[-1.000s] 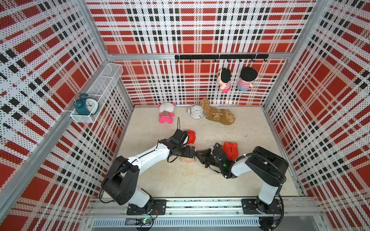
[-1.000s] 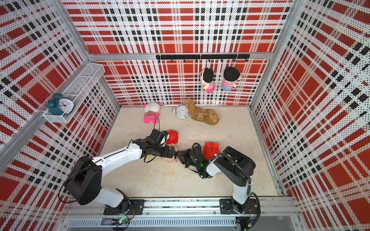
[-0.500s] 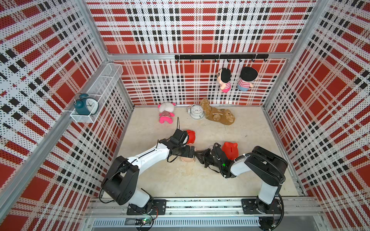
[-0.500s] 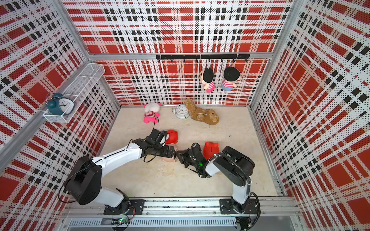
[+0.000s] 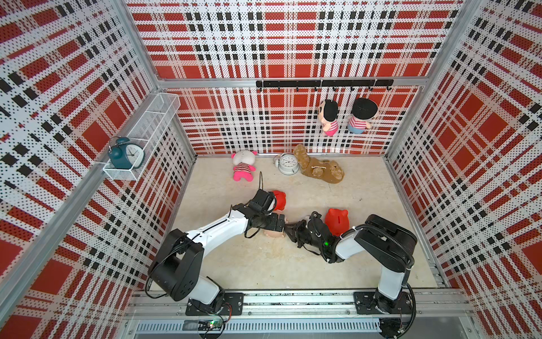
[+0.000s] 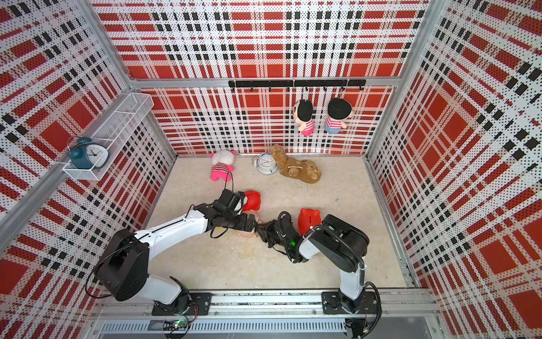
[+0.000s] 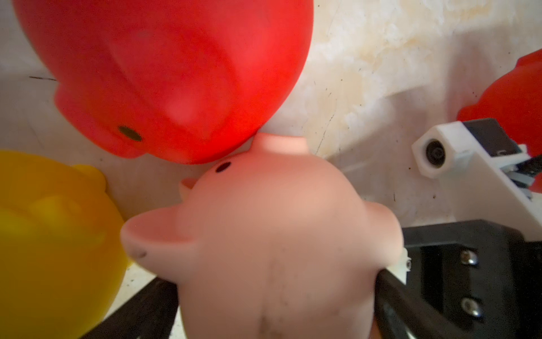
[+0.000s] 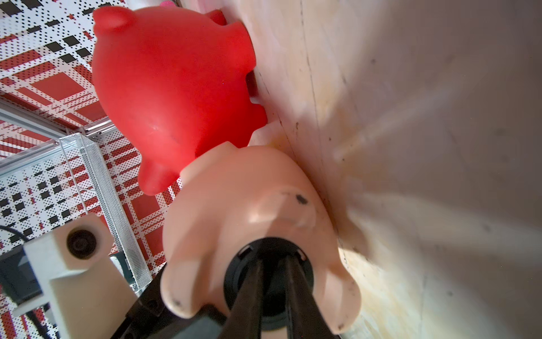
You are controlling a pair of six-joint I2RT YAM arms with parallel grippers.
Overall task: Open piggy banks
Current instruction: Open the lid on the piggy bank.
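The pale pink piggy bank [image 5: 272, 234] [image 7: 272, 229] lies mid-floor between the two arms. My left gripper [image 5: 279, 224] [image 7: 269, 302] is open around its body, one black finger on each flank. My right gripper [image 5: 289, 230] [image 8: 272, 264] is shut on the round black belly plug [image 8: 233, 277], its fingers [image 8: 249, 296] pinching the plug's middle. One red piggy bank [image 5: 279, 200] [image 7: 176, 73] touches the pink one's snout. A second red piggy bank [image 5: 337, 220] stands behind my right wrist. A yellow piggy bank [image 7: 52, 234] shows best in the left wrist view.
By the back wall lie a pink-and-white striped plush [image 5: 243, 167], a white alarm clock [image 5: 289, 165] and a brown plush dog [image 5: 319, 171]. Two dolls [image 5: 330, 117] hang from the hook rail. A wire shelf [image 5: 152, 117] with a teal clock is on the left wall.
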